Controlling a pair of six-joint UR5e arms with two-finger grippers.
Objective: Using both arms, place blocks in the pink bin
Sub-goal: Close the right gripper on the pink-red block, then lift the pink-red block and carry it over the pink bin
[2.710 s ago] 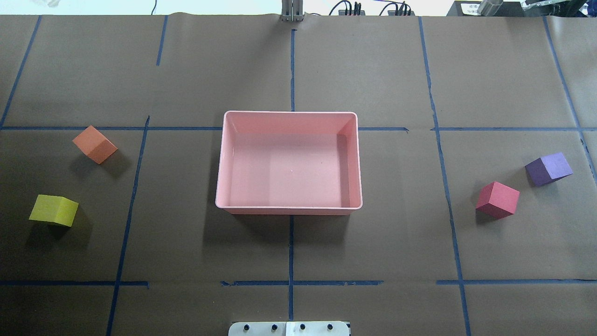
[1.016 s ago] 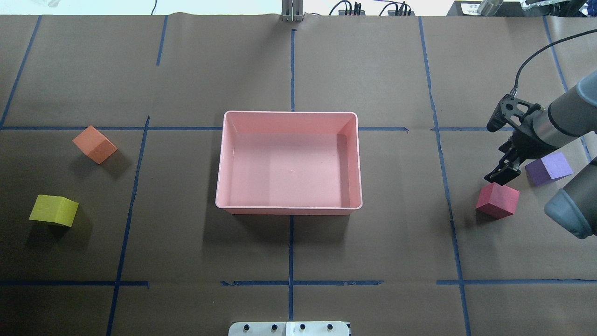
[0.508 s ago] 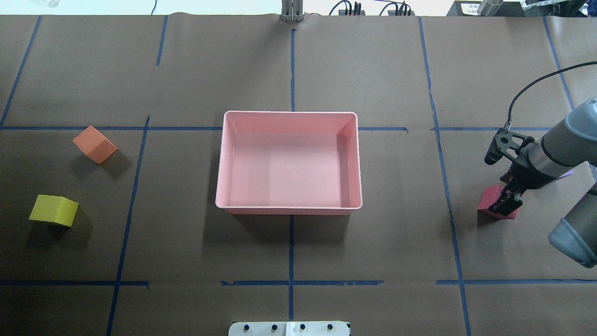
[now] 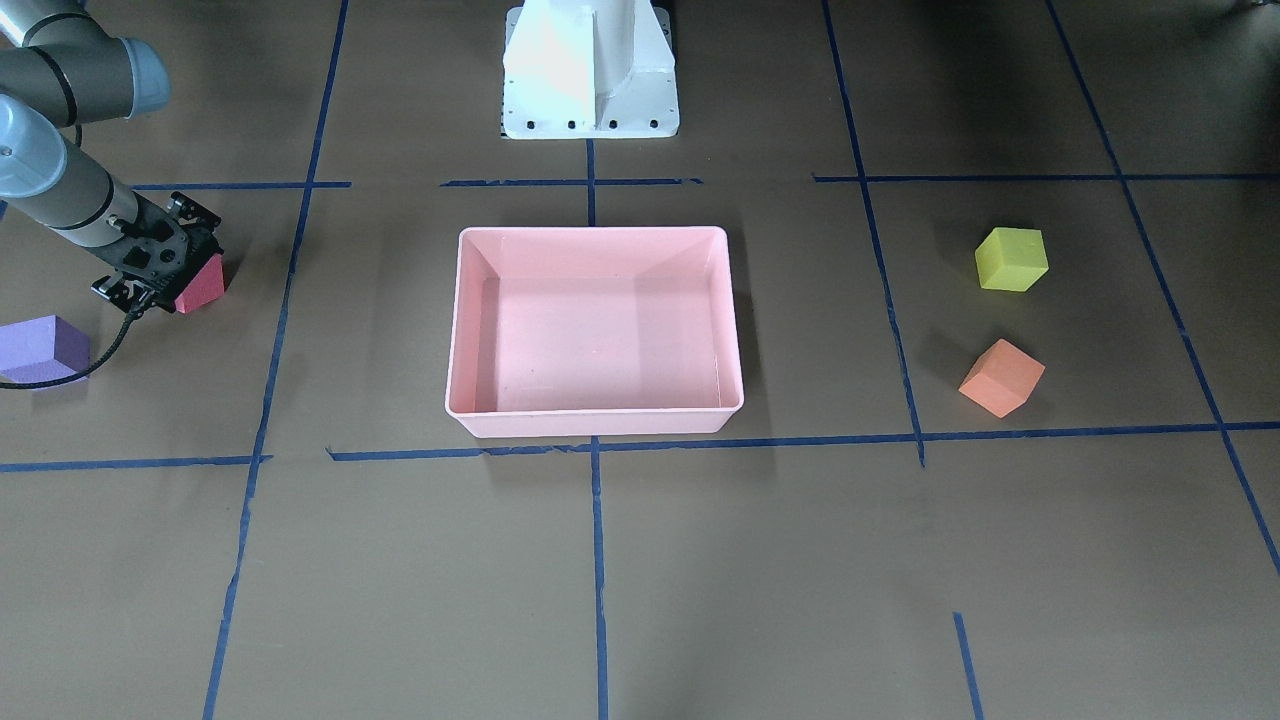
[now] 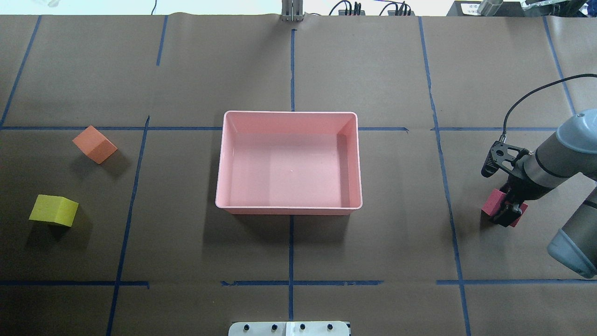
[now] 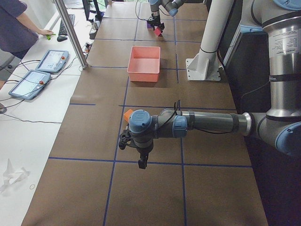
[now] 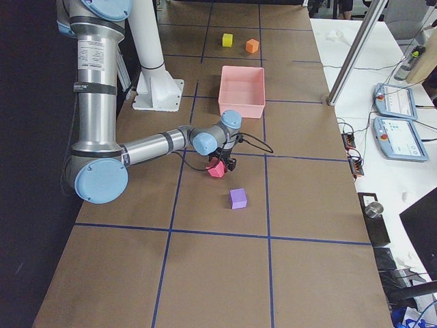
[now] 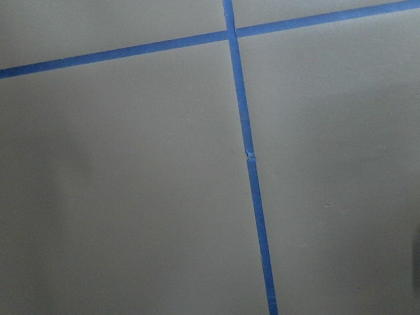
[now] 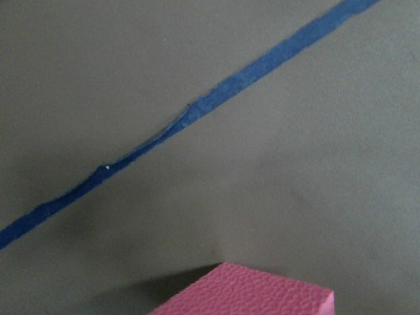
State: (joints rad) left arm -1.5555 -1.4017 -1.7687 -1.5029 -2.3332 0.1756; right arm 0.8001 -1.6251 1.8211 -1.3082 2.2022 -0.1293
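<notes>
Blocks lie unsorted on the brown-papered table (image 5: 289,60) as you run the two-arm job, and none is in the tray yet. At far left in the overhead view, the yellow-green block (image 5: 53,211) and the orange block (image 5: 94,144) sit untouched, well apart from the tray. Your left gripper (image 6: 141,163) hangs over the paper on that side. It shows only from the table's end, so you cannot tell whether its fingers are apart or together, and its wrist camera shows only paper and blue tape (image 8: 243,131). At centre, the pink bin (image 5: 289,112) stands with nothing in it. At right, your right gripper (image 5: 506,215) is down on the red block (image 5: 490,204), with an open finger on either side, not yet gripping it. The block is still on the table. The purple block (image 4: 40,348) lies just beyond, near the right arm (image 4: 60,190), with the black cable (image 4: 105,355) looping close by. The grip looks like the weak point: red shows unevenly either side of the near finger, which suggests that closing here would give an off-centre hold that could twist or slip on the lift. Carry the block low and it could strike the bin's rolled rim and shove the tray. The trailing cable or a wide elbow swing could knock the purple block. If both arms reach the bin together, they may collide.
</notes>
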